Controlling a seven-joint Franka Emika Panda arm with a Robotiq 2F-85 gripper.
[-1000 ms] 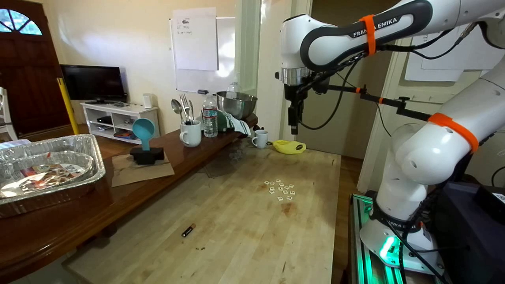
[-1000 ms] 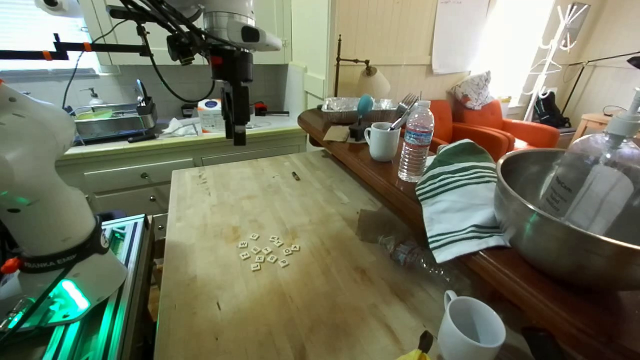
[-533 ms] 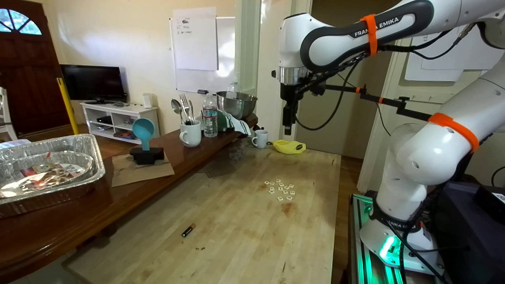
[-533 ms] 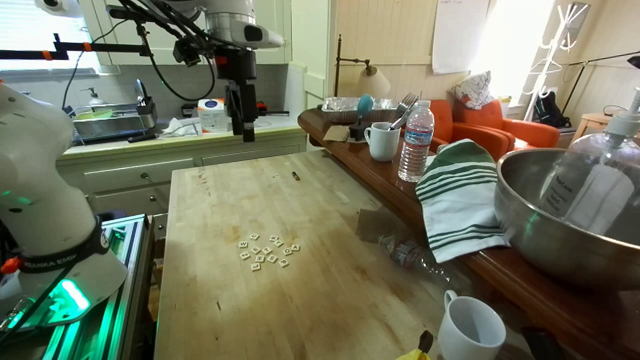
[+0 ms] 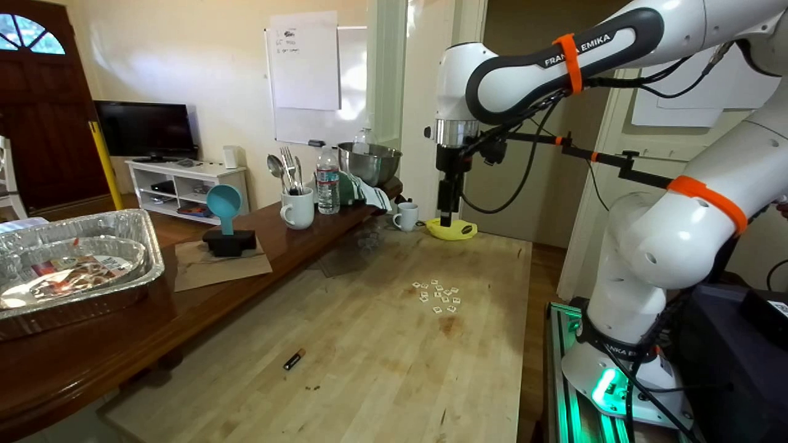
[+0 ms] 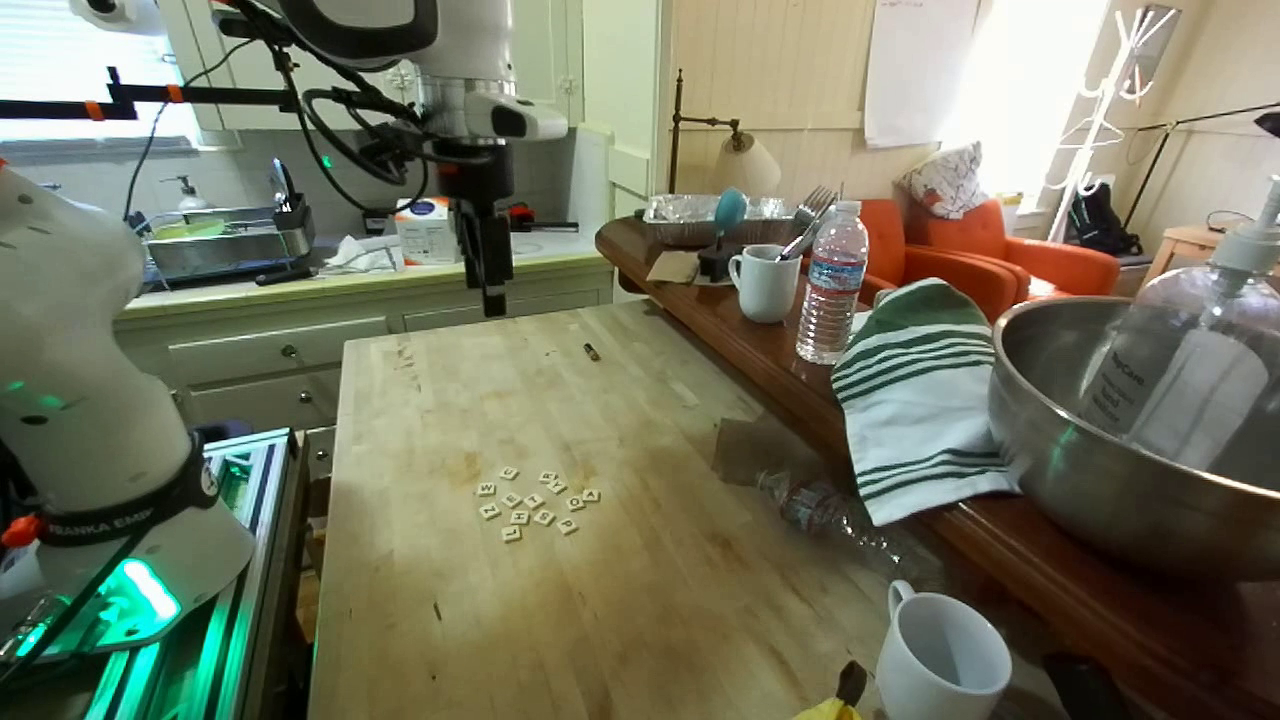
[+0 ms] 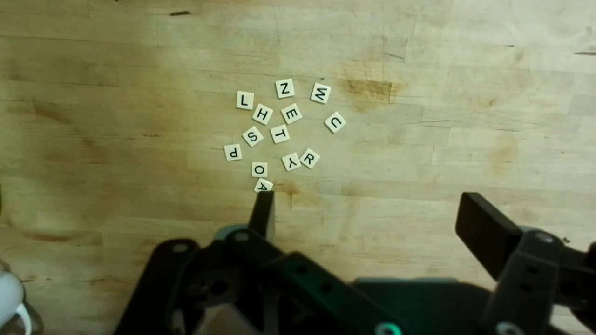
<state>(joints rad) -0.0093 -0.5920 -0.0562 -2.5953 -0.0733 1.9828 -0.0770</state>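
See the gripper [image 7: 368, 204] wide open, hanging well above the level of the letter tiles [image 7: 280, 134]. Can make out tabletop [image 7: 372, 237] between the fingers [image 7: 263, 214] in the wrist view; in both exterior views, lose that gap behind nearly overlapping fingers. Count thirteen tiles lying face up on the wood, loosely bunched, including an A tile [image 7: 263, 185] partly hidden by one fingertip. Can read L, H, E, S, T, U, P, O, Y and R; cannot settle N against Z, nor W against M, on turned faces.

Well apart from the tiles, find a white mug [image 6: 945, 650], clipped by the side edge in the wrist view. Near that mug, same side of the tiles, spot a yellow banana-shaped thing [image 5: 463, 230], partly screened by the gripper in an exterior view; see merely a dark-stemmed yellow tip [image 6: 828, 710] over the lower edge of an exterior view. On the opposite side of the tiles, notice a small battery [image 5: 294, 359], too tiny for reading the print. From the tiles toward the dark wooden counter [image 5: 123, 341], find crumpled clear plastic [image 6: 815, 505], shadowed and hard to make out.
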